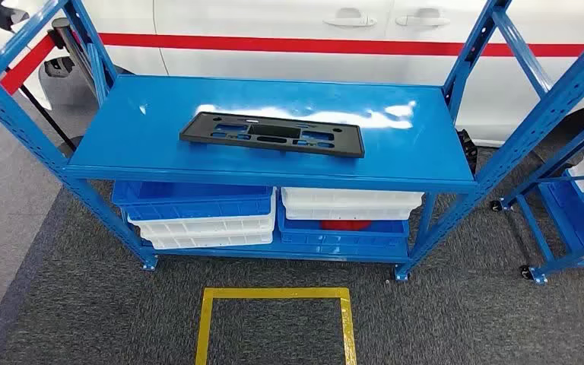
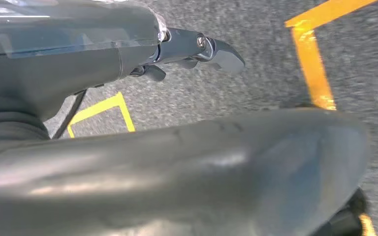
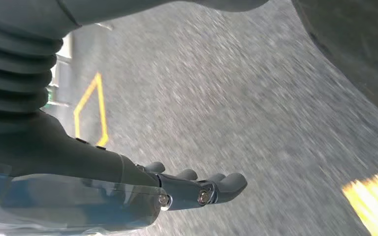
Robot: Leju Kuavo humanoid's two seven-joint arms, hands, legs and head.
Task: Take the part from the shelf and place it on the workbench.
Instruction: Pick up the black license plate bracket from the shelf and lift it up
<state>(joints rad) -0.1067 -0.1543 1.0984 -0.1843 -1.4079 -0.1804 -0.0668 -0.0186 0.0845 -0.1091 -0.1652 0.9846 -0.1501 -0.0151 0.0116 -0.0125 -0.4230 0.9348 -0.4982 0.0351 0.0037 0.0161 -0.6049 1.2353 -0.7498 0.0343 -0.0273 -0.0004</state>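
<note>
A black flat part (image 1: 272, 134) lies on the blue shelf's (image 1: 137, 144) top board. Above grey carpet, the left hand (image 2: 197, 51) and right hand (image 3: 197, 189) hang empty, fingers loosely extended.

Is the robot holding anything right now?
No. The left robot hand and right robot hand hang empty over the floor; the black part lies on the shelf.

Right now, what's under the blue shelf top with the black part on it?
Under the shelf top, blue trays and white trays are stacked. Something red peeks out; the rest is covered.
</note>
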